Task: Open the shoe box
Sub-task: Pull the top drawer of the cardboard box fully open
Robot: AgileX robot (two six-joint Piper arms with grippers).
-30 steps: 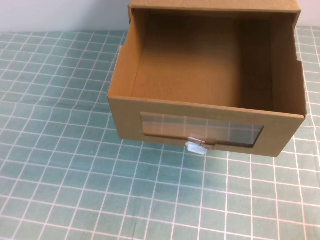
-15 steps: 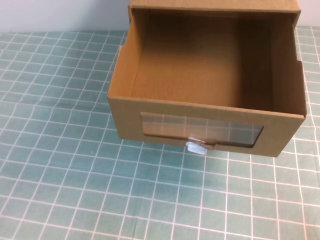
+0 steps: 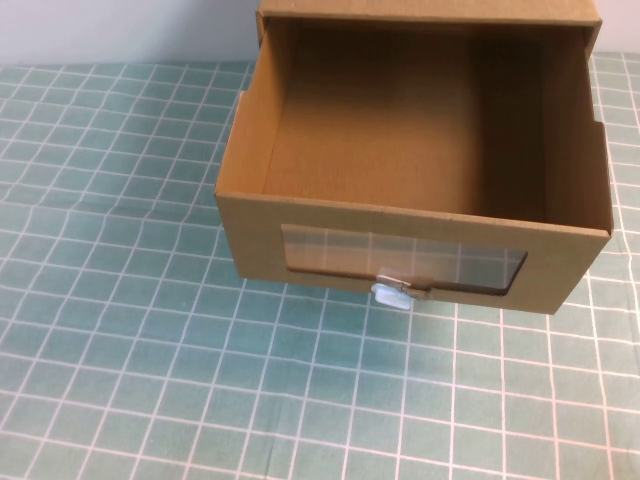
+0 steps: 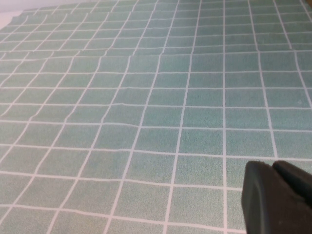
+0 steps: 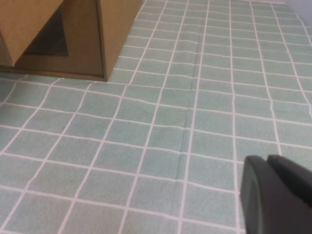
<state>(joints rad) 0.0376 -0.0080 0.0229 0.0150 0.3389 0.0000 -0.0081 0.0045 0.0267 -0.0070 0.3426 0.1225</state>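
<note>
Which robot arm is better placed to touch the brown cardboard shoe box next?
Probably right. The right gripper hangs over the green checked cloth near the brown cardboard shoe box, whose drawer already stands pulled out. The left gripper has only cloth before it.

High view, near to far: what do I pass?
Cloth → tab → window → drawer floor → sleeve. Out of that view: left gripper and right gripper, each shut above the cloth.

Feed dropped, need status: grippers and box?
Left gripper shut, over mat. Right gripper shut, near box, not touching. Box open, empty. Nothing in the way.
</note>
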